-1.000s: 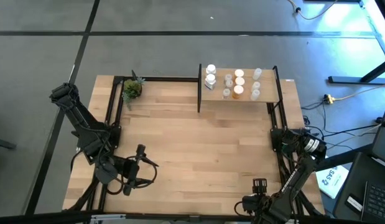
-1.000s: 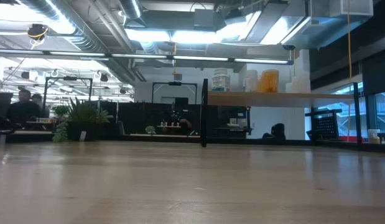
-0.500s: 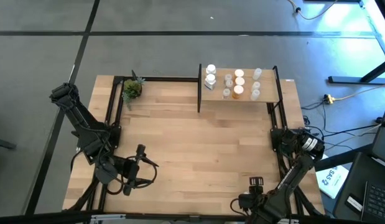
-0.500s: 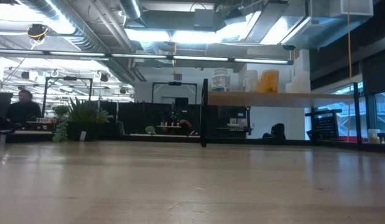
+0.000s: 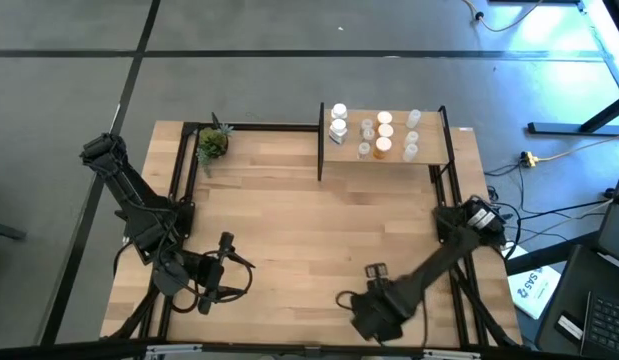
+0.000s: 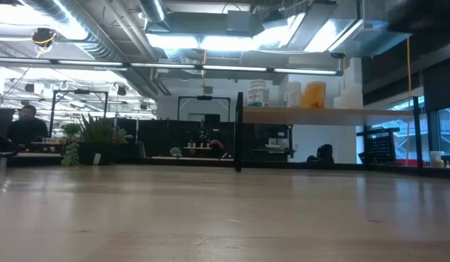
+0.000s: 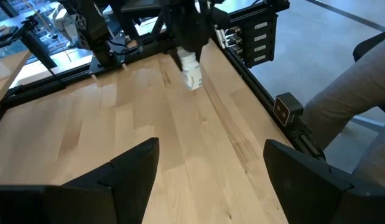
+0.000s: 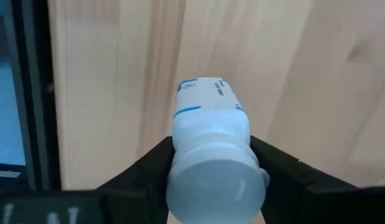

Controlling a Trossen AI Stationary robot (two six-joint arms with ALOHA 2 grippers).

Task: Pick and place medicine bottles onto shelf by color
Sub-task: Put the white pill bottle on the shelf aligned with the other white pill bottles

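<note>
My right gripper hangs over the near middle-right of the table, pointing down, shut on a white medicine bottle with a blue-marked label. The left wrist view shows that bottle hanging under the dark fingers. The other medicine bottles, white, clear and orange, stand on the shelf at the far right. The low view shows the shelf with bottles on it. My left gripper waits open over the near left with nothing between its fingers. My right gripper pinches the white bottle between its two fingers, just below the cap, at the bottle's shoulder. The fingers come from above, pointing down. The bottle hangs below them, cap up and bottom down, lifted clear of the table.
A small green potted plant stands at the far left corner. Black frame rails run along the table's left, far and right sides. A person's leg shows beyond the table edge in the left wrist view.
My right arm has swung from the near right corner toward the table's left along the near edge, and its wrist has rolled as it went. My left arm has kept still.
</note>
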